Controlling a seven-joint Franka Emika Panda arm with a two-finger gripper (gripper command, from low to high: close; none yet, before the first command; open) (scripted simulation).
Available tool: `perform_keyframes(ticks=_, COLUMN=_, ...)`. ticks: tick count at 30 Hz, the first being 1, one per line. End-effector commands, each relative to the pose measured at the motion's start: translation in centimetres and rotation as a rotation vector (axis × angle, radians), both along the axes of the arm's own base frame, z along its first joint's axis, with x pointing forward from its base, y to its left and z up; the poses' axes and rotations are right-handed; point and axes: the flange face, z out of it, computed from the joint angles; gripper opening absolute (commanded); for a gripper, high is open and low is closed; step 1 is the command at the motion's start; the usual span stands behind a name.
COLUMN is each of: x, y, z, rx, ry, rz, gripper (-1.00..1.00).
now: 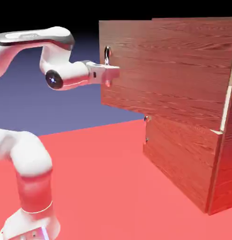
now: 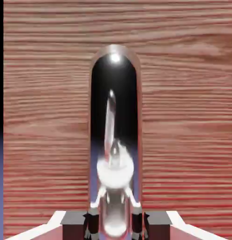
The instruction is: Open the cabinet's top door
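Top door (image 1: 169, 70) reddish wood-grain, swung open.

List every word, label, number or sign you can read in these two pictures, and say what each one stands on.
None can be read: the cabinet, its top door, the handle and the end effector carry no text. A faint dark mark on the robot arm is too blurred to read.

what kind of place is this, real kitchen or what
Probably a rendered simulation, not a real room: a wood-grain cabinet on a flat red floor against a plain blue-violet backdrop, with a white arm's pincer at the metal handle.
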Motion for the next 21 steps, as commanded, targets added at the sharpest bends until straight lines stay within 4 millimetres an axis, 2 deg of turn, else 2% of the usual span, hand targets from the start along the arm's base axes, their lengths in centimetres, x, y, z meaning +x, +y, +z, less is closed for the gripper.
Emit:
perform_keyframes(ticks=1, x=-0.4, y=-0.5, z=0.0, rx=0.000, ry=0.000, rz=0.013, gripper=-1.00)
perform_keyframes(ticks=8, x=-2.9, y=-3.9, z=0.0, rx=0.000, ry=0.001, rz=0.098, gripper=-1.00)
perform_keyframes(ticks=21, x=-5.2, y=-7.9, z=0.0, rx=0.000, ry=0.000, rz=0.191, gripper=-1.00)
